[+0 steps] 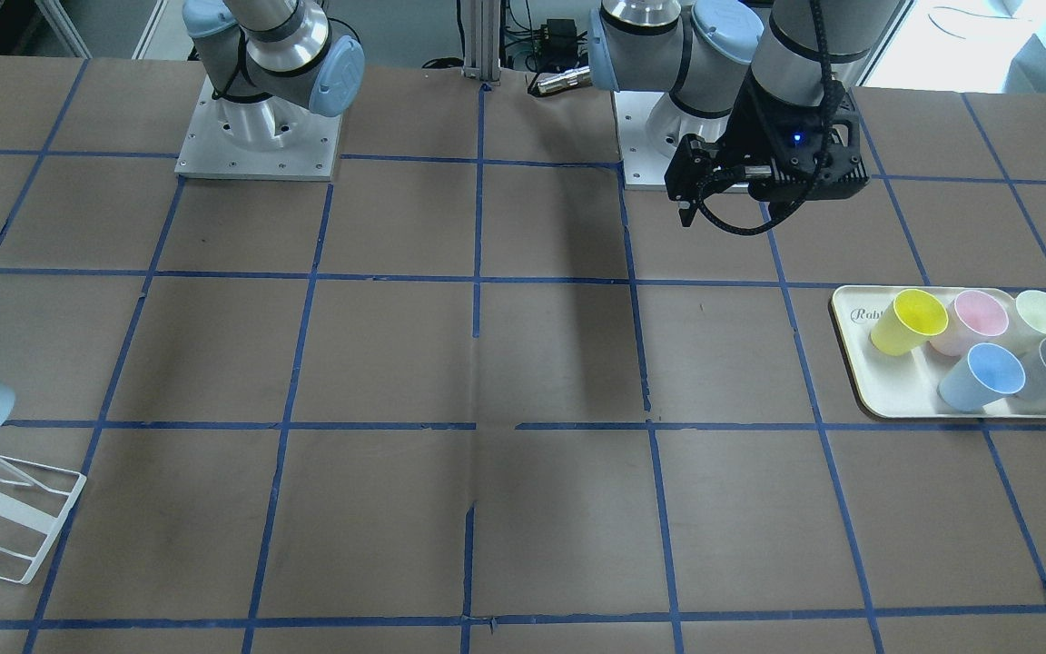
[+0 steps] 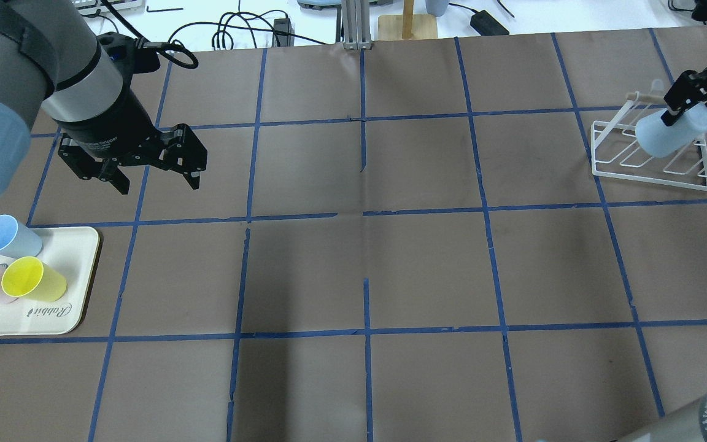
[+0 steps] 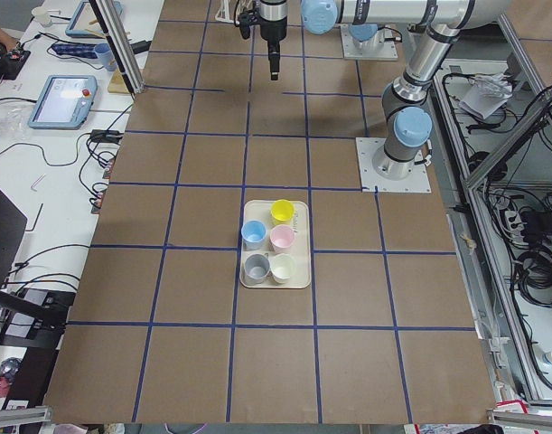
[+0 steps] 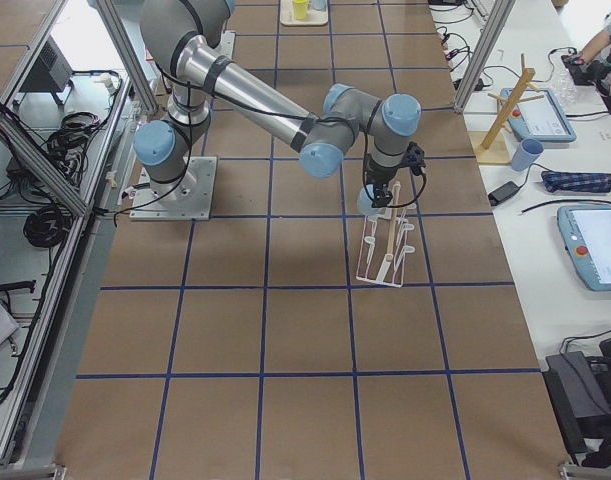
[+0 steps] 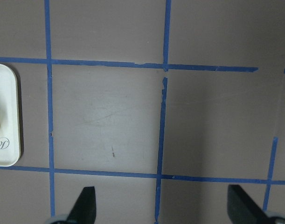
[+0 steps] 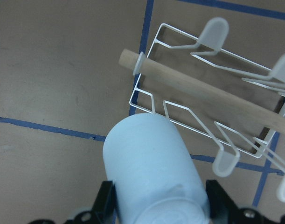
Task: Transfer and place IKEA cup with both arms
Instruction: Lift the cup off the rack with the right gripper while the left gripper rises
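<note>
Overhead exterior — right tool grips IKEA cup over rack edge.

Cup: pale icy-blue plastic, tapered, no handle. It is tilted and off the table, clamped across its side in the right gripper, just above a white wire rack (contact with the rack not discernible). Right arm: stretched far out. Left arm: over the table. Left gripper: spread wide, holding nothing, fingers pointing down.
</note>
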You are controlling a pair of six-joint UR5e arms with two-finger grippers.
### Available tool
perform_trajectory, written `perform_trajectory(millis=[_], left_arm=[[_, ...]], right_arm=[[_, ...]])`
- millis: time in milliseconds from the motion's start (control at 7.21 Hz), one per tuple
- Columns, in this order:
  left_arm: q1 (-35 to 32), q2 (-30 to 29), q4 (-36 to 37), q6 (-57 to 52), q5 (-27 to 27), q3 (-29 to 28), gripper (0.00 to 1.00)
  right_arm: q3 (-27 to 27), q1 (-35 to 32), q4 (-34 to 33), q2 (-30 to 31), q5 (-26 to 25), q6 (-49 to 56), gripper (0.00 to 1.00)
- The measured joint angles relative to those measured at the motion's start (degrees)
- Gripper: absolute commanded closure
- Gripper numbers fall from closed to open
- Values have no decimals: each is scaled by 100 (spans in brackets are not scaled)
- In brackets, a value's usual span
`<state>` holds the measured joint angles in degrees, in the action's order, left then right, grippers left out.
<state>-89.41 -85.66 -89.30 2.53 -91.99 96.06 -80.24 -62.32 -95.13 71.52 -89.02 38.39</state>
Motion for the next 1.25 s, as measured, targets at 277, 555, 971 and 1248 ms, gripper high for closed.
perform_trajectory(millis=[277, 555, 971, 1248], left_arm=[[-1, -27, 80, -23, 8, 7, 0], [20, -58, 247, -44, 14, 36, 0], [78, -72, 544, -5, 468, 8, 0], [96, -63, 629, -6, 1349, -56, 0]], right_arm=[[626, 20, 1049, 215, -32, -8, 67], [926, -12, 1939, 432, 683, 180, 67], [954, -175, 3118, 530, 2867, 1015, 70], [913, -558, 3888, 532, 4190, 1644, 71]])
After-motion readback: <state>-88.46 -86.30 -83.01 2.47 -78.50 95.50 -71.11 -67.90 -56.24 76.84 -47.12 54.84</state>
